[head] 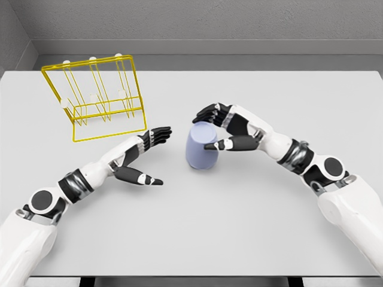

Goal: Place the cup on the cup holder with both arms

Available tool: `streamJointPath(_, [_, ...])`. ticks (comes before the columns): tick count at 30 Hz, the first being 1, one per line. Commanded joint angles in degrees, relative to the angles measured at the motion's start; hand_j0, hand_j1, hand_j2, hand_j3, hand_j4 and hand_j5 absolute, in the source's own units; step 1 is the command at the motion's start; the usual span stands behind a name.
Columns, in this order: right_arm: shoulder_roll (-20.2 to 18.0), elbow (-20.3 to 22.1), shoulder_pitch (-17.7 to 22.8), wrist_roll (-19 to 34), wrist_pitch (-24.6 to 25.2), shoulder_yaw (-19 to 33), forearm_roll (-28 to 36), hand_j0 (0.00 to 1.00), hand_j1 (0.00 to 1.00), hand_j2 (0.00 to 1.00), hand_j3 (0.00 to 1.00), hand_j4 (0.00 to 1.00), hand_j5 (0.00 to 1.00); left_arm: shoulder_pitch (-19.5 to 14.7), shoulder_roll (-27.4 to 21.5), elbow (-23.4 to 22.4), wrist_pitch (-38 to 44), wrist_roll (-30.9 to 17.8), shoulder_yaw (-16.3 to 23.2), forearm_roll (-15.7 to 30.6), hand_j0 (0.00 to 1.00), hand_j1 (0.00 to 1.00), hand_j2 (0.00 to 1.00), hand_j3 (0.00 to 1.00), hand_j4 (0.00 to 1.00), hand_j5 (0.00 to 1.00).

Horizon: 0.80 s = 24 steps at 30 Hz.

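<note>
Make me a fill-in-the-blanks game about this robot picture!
1. The cup is colored ____.
2. The wire cup holder is colored ____.
3. The robot hand wrapped around the cup is the ____ one.
4. The left robot hand is open and holds ____.

Missing words: blue; yellow; right; nothing

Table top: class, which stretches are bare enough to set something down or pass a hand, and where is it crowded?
Free: the table's near strip below both forearms, and its far right beyond the right hand. Crowded: the middle, where the right hand wraps the cup and the open left hand reaches in, and the far left with the yellow cup holder.
</note>
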<state>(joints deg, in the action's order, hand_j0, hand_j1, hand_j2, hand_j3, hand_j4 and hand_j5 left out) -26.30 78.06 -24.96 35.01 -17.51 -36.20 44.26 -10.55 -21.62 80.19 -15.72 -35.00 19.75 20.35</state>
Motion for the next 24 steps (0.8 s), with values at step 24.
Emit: streamJointPath(24, [-10.44, 1.65, -5.71, -0.01, -16.68, -0.18, -2.34, 1.0, 1.0, 1.0, 1.0, 1.0, 1.0, -0.44, 5.01, -1.88, -3.52, 0.0, -1.3, -0.31, 1.0, 1.0, 1.0, 1.0, 1.0, 1.0])
